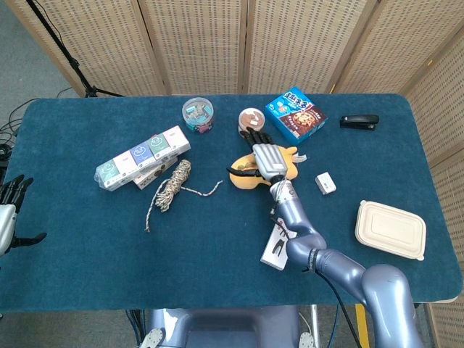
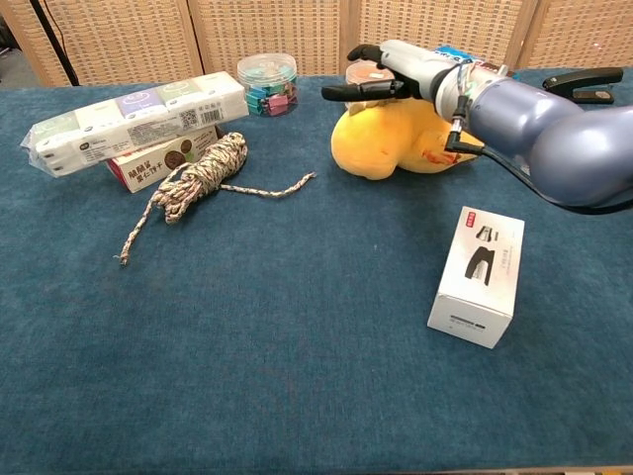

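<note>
- The yellow plush toy [image 2: 391, 143] lies on the blue table [image 1: 87, 239], just behind the middle, between the rope and the small white box.
- My right hand [image 1: 267, 154] hovers right over the toy, fingers spread and stretched flat, holding nothing — whether the palm touches the plush I cannot tell.
- In the chest view the thumb [image 2: 346, 91] points left, past the toy's rounded end.
- Just behind the toy: a brown cup [image 1: 251, 117] and a blue snack box [image 1: 295, 114]; the fingertips reach toward the cup.
- To the right of the toy, a small white box [image 1: 325, 183]; farther back, a black stapler [image 1: 359, 120].
- In front of the toy, a white carton with a black picture [image 2: 478, 275] lies beside my right forearm.
- Left of the toy: a coiled rope [image 1: 172, 185], a row of tissue packs [image 1: 143, 156] and a clear tub of clips [image 1: 197, 114].
- At the right edge, a beige lidded food container [image 1: 390, 229].
- My left hand [image 1: 9, 212] hovers over the table's left edge — fingers apart, holding nothing.
</note>
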